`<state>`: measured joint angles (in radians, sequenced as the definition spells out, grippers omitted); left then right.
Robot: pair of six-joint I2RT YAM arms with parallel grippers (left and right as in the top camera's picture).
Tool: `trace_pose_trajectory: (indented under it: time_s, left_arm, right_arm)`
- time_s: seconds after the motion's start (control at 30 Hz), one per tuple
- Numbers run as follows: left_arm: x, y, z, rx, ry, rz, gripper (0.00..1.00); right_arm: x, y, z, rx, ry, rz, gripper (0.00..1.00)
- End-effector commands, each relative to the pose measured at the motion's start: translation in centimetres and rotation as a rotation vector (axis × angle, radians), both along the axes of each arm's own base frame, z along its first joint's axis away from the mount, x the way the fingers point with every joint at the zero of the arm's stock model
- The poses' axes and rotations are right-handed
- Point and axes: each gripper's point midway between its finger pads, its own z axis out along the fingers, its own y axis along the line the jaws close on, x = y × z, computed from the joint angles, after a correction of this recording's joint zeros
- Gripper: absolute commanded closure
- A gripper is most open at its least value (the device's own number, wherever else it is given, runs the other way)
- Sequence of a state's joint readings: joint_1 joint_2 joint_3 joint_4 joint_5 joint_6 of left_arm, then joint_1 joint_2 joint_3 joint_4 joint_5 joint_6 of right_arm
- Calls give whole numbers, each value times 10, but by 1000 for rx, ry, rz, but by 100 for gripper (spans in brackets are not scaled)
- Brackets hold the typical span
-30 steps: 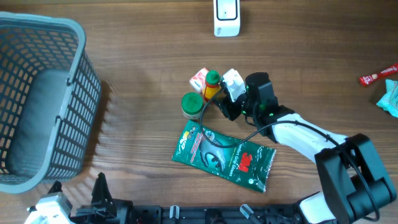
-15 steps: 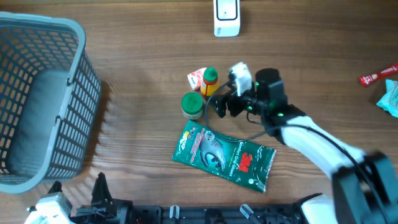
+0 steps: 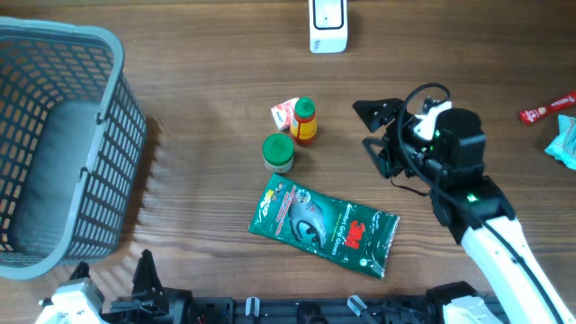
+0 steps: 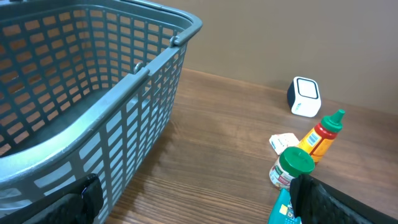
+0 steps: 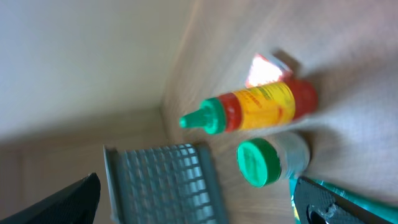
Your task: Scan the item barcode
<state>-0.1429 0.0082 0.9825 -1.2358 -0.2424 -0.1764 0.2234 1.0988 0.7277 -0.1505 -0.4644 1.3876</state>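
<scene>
A red and yellow sauce bottle [image 3: 304, 121] with a green cap stands upright on the table beside a green-lidded jar [image 3: 278, 153] and a small red and white packet [image 3: 285, 113]. A green pouch [image 3: 324, 225] lies flat in front of them. The white scanner [image 3: 327, 25] sits at the far edge. My right gripper [image 3: 367, 128] is open and empty, a little to the right of the bottle and pointing toward it. In the right wrist view the bottle [image 5: 261, 106] and jar [image 5: 270, 160] lie ahead of the spread jaws. My left gripper [image 4: 199, 208] is open and empty at the near left.
A large grey basket [image 3: 63, 144] fills the left side of the table. A red sachet [image 3: 545, 109] and a teal packet [image 3: 565, 139] lie at the right edge. Bare wood lies between the scanner and the bottle.
My right gripper opened, let go of the sauce bottle and drew back to the right. The bottle stays standing by the jar. The left arm has not moved.
</scene>
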Motion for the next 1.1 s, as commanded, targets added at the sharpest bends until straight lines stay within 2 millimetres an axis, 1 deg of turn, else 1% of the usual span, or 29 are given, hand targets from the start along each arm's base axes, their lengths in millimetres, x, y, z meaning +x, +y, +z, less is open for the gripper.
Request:
trace_pose_trajectory:
  time_s: [0.0, 0.1, 0.2, 0.27, 0.33, 0.47, 0.53, 0.6, 0.7, 0.73, 0.8, 0.83, 0.97, 1.07]
  left_arm:
    - [-1, 3, 2, 14, -7, 15, 0]
    - [-1, 3, 2, 14, -7, 15, 0]
    - [-1, 3, 2, 14, -7, 15, 0]
    - [-1, 3, 2, 14, -7, 15, 0]
    - [-1, 3, 2, 14, -7, 15, 0]
    - [-1, 3, 2, 14, -7, 15, 0]
    - [-1, 3, 2, 14, -7, 15, 0]
    - [-1, 3, 2, 14, -7, 15, 0]
    - [-1, 3, 2, 14, -7, 15, 0]
    - [-1, 3, 2, 14, -7, 15, 0]
    - [-1, 3, 1, 14, -6, 15, 0]
    - [-1, 3, 1, 14, -6, 15, 0]
    - [-1, 3, 2, 14, -7, 15, 0]
    - [-1, 3, 2, 14, -7, 15, 0]
  right_arm:
    - [4, 13, -35, 249, 329, -47, 1]
    - [19, 30, -45, 348, 346, 80, 0]
    - [26, 40, -75, 491, 514, 133, 0]
    - [32, 43, -89, 539, 555, 149, 1]
    - [39, 50, -101, 585, 589, 202, 1]
    - [56, 60, -117, 612, 623, 289, 1]
    - [67, 63, -117, 618, 621, 315, 1]
    - [74, 65, -112, 619, 604, 329, 0]
    - [79, 71, -104, 620, 597, 336, 1]
    - [81, 73, -105, 615, 600, 327, 1]
    - [79, 78, -108, 606, 612, 319, 1]
    - [76, 83, -113, 594, 629, 310, 1]
    - [71, 99, -119, 567, 641, 308, 1]
    - [70, 103, -122, 554, 641, 296, 0]
